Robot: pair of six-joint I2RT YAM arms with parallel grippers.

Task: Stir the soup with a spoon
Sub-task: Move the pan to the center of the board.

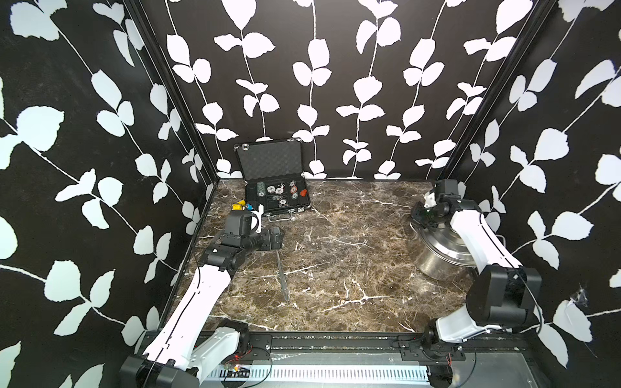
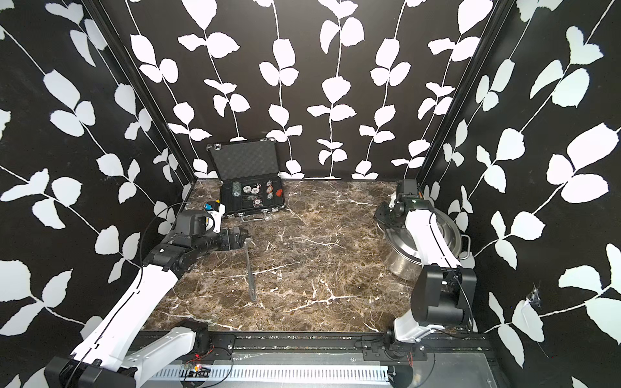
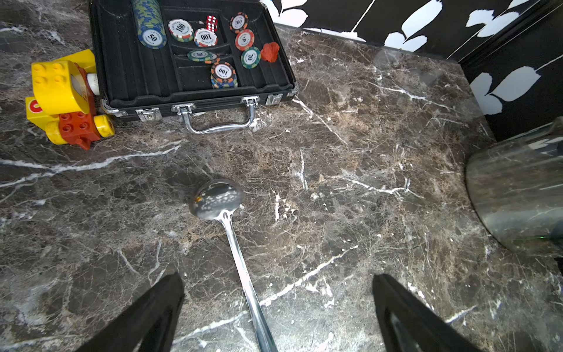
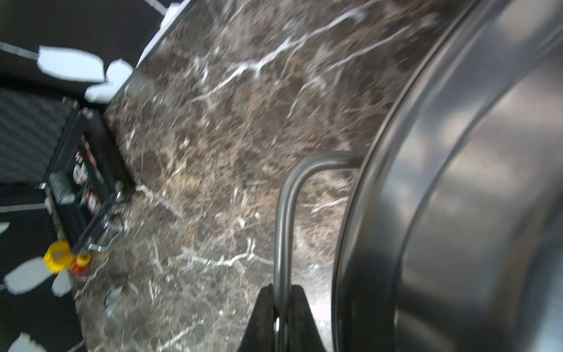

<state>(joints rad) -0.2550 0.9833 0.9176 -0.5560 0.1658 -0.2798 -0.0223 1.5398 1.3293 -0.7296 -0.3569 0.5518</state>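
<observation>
- Left wrist view gives you the clearest look at the spoon point(image 3: 236, 256): it lies flat on the marble table point(image 3: 365, 183), its small round bowl pointing toward the poker case point(image 3: 137, 76).
- You can see the left gripper point(image 3: 277, 279) spread wide there, one dark finger on each side of the thin handle and neither touching it. Whether the fingertips reach the table you cannot tell.
- In both top views the left gripper point(image 1: 275, 240) point(image 2: 240, 238) hangs over the bowl end of the spoon point(image 1: 282, 278) point(image 2: 250, 272), so you see only the handle, running back toward the robot's base.
- Look at the right wrist view and you find the right gripper point(image 4: 281, 292) pinching the pot handle point(image 4: 285, 213), a bent steel loop. Its two fingers are pressed close with the bar between them. The picture is blurred.
- The pot point(image 1: 437, 265) point(image 2: 400, 265) stands on the right side of the table, well apart from the spoon, with the lid point(image 1: 443, 240) point(image 2: 447, 231) on top of it.
- From above, you see the right gripper point(image 1: 421, 220) point(image 2: 386, 218) at the pot's far left edge, the arm reaching across the lid.
- The case stands open against the back wall with loose chips point(image 3: 181, 29) in its tray.
- The toy blocks point(image 3: 64, 100), yellow and red, lie just beside the case on its left.
</observation>
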